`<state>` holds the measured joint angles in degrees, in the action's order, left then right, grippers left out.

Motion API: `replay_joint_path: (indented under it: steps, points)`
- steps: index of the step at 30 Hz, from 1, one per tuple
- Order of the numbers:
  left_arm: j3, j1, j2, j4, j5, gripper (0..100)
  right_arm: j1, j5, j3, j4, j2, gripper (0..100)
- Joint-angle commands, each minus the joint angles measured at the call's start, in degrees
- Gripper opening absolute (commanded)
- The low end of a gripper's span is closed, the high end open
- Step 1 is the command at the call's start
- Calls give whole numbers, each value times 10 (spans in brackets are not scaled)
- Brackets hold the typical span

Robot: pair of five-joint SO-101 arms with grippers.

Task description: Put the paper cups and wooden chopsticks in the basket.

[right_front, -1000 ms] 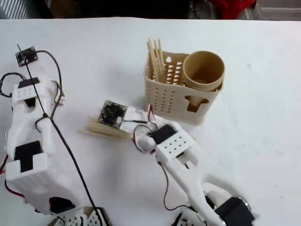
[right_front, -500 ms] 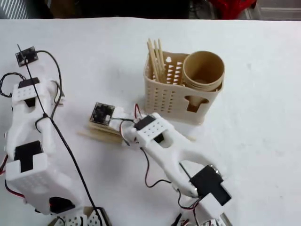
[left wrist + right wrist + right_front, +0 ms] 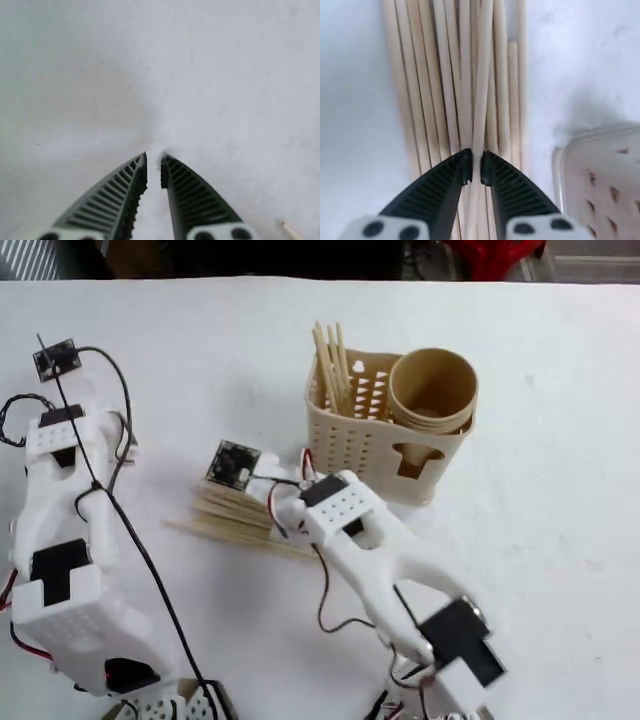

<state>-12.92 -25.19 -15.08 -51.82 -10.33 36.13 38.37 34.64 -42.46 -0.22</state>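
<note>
A loose pile of wooden chopsticks (image 3: 225,512) lies on the white table, left of the cream basket (image 3: 360,455). Several chopsticks (image 3: 330,370) stand in the basket's left compartment, and stacked paper cups (image 3: 433,390) fill its right one. The right arm (image 3: 340,510) leans over the pile. In its wrist view my right gripper (image 3: 475,167) is shut on one chopstick (image 3: 481,100) lying on top of the pile (image 3: 445,75), with the basket's corner (image 3: 600,175) beside it. My left gripper (image 3: 154,160) is shut on nothing, just above bare table.
The left arm (image 3: 60,490) sits folded at the table's left side, with black cables (image 3: 120,510) trailing along it. The small circuit board (image 3: 56,357) at the far left is the left arm's wrist camera. One chopstick tip (image 3: 290,230) shows near the left gripper. White tabletop surrounds the basket.
The right arm swung round and its wrist shifted slightly toward the basket, uncovering more of the chopstick pile. The left arm has not moved.
</note>
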Motion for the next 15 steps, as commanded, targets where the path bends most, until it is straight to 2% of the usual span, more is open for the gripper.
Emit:
replay_joint_path:
  steps: [1,6,11,15]
  points:
    - [7,0,5,4,-5,72,-2,-21,17,-14,-95,22]
    - [7,0,5,4,-5,72,-5,-28,64,-16,-209,16]
    - [7,0,5,4,-5,72,-2,-110,81,-15,-375,16]
    - [6,0,5,4,-5,72,-5,-148,32,-14,-495,16]
